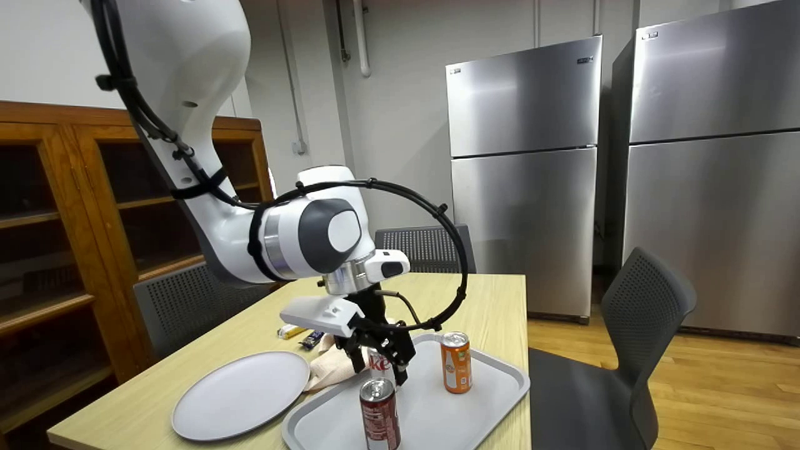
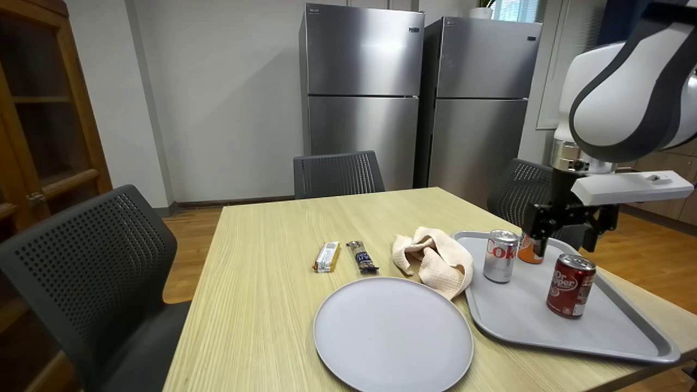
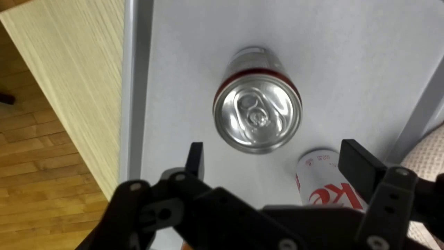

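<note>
Light gleams on the silver lid [image 3: 257,114] of the Dr Pepper can [image 2: 570,286]. The can is dark red with white lettering and stands upright on the grey tray [image 2: 517,313], well inside its rim.

In an exterior view, the white arm [image 1: 234,247] slopes down from the upper left, bends at the wrist and points the gripper [image 3: 277,163] downward above the tray. Its fingers [image 3: 360,166] are spread wide with nothing gripped between them; the wrist view shows the lid just ahead of that gap.

Three cans share the tray, all upright: the Dr Pepper can, one silver Coke can [image 2: 500,258] and one orange can [image 1: 456,362]. One crumpled beige cloth [image 2: 441,267] lies at the tray's edge, near one round grey plate [image 2: 395,335]. Past the plate, on the wooden table [image 2: 261,288], lie two wrapped bars [image 2: 326,257], one yellow and white, one dark. Around it are three dark chairs [image 2: 337,177], with two steel refrigerators [image 2: 362,92] beyond.
</note>
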